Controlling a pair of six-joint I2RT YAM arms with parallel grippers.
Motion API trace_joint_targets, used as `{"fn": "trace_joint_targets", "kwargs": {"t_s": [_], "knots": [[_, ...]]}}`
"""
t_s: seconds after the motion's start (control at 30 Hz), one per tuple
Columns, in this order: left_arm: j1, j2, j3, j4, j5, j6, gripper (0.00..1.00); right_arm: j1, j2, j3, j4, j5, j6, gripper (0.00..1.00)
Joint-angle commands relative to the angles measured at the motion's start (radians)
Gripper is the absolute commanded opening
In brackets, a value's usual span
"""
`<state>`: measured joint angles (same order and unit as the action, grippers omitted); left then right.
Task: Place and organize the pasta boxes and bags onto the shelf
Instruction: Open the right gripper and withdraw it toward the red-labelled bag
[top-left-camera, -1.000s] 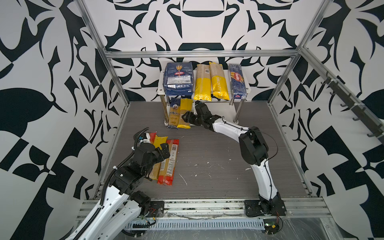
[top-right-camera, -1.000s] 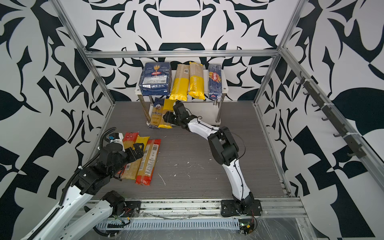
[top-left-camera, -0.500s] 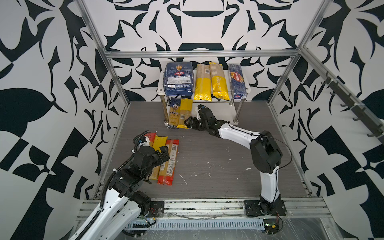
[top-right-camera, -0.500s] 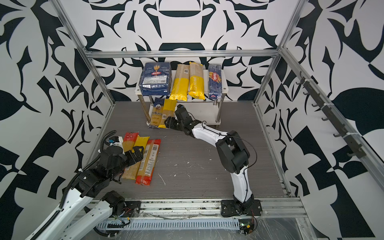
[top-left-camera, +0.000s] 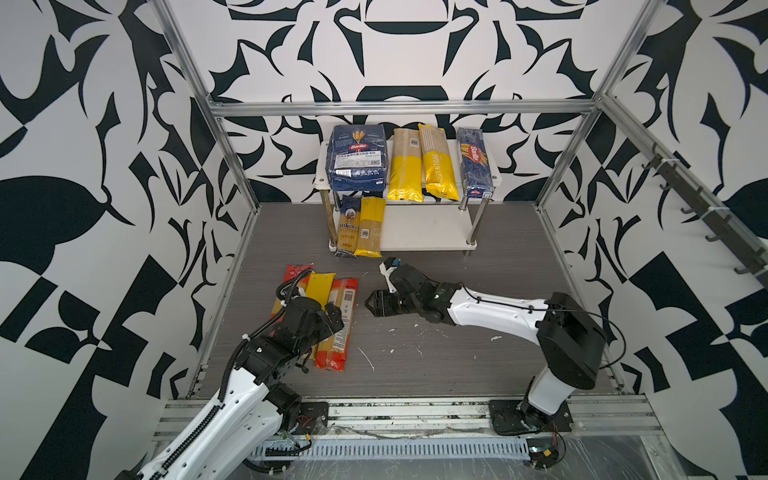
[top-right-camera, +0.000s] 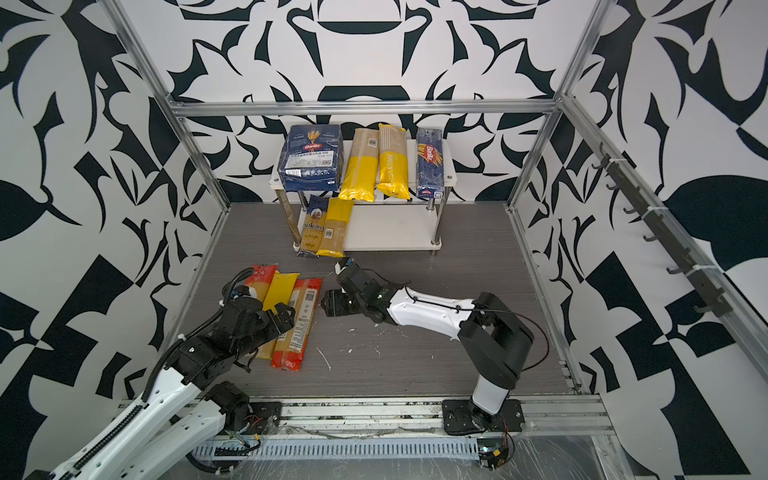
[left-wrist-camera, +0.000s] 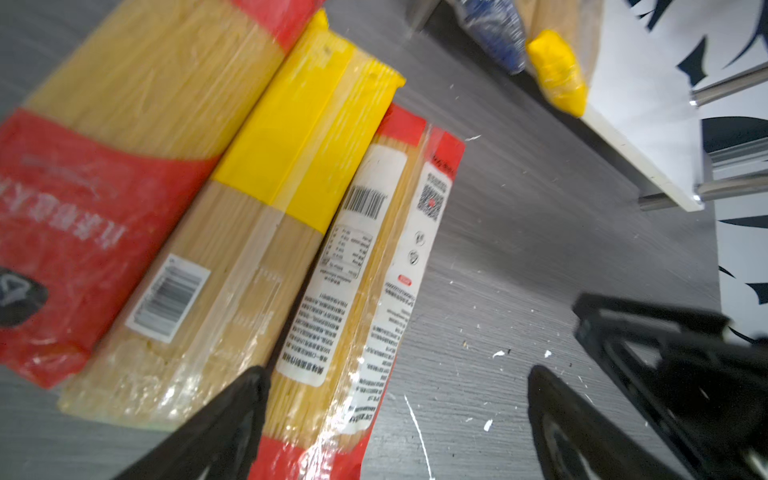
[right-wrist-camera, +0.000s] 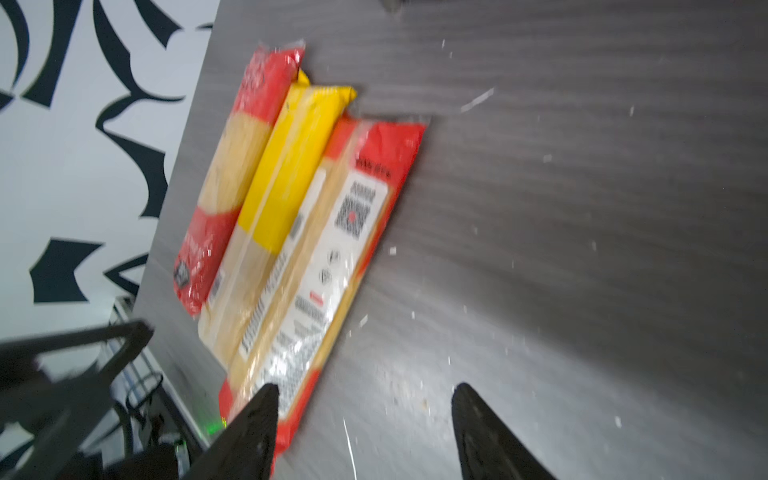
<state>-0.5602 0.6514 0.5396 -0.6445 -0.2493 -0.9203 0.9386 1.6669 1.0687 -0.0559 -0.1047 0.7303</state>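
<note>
Red-edged bag (top-left-camera: 337, 349) untouched | right fingers (right-wrist-camera: 253, 436) back from shelf (top-left-camera: 424, 232), parted, empty | left fingers (left-wrist-camera: 220, 432) spread, empty

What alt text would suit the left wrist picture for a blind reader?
A yellow spaghetti bag lies between a red bag and a labelled red bag on the grey table. The open left gripper brackets the labelled one; the shelf shows beyond.
</note>
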Motion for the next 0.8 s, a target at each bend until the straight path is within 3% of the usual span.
{"fn": "trace_joint_targets", "kwargs": {"t_s": [0.0, 0.27, 0.77], "knots": [[0.005, 0.008, -0.041, 0.018, 0.037, -0.081, 0.99, 0.007, -0.084, -0.065, 0.005, 0.045, 0.005, 0.69], [0.005, 0.036, -0.087, 0.071, 0.057, -0.120, 1.00, 0.042, -0.235, -0.199, -0.010, 0.079, 0.020, 0.69], [0.005, 0.321, -0.106, 0.269, 0.112, -0.110, 1.00, 0.042, -0.403, -0.354, -0.024, 0.114, 0.025, 0.69]]}}
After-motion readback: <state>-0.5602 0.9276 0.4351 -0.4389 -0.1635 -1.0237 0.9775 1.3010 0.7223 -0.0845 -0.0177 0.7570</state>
